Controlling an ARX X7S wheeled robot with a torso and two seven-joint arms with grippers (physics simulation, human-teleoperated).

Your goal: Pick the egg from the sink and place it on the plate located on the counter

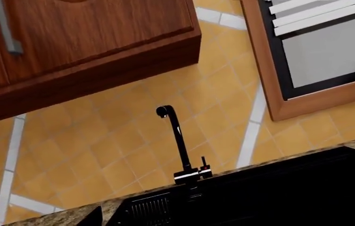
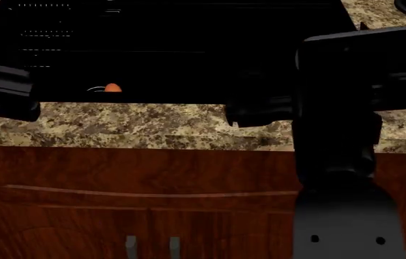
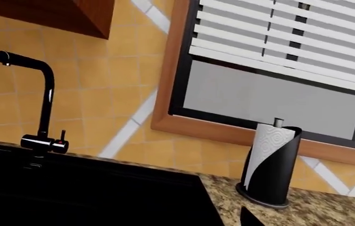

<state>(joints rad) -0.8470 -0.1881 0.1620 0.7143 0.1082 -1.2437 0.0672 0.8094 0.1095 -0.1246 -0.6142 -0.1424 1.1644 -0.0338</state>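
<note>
The egg [image 2: 112,87], small and orange-brown, lies on the floor of the black sink [image 2: 188,32] near its front wall, left of centre. The sink and its black faucet [image 1: 178,141] also show in both wrist views. My left gripper [image 2: 5,100] hangs over the counter [image 2: 138,127] at the sink's front left, left of the egg. My right gripper [image 2: 260,113] hangs over the front rim, right of the egg. Each wrist view shows one dark fingertip [image 1: 92,217] [image 3: 250,219] set well off centre, so the jaws look open and empty. The plate is out of view.
A black paper towel holder [image 3: 268,167] stands on the counter right of the sink, under a window with blinds [image 3: 278,61]. A wooden wall cabinet [image 1: 83,42] hangs above the faucet. Wooden base cabinet doors [image 2: 152,199] lie below the counter edge.
</note>
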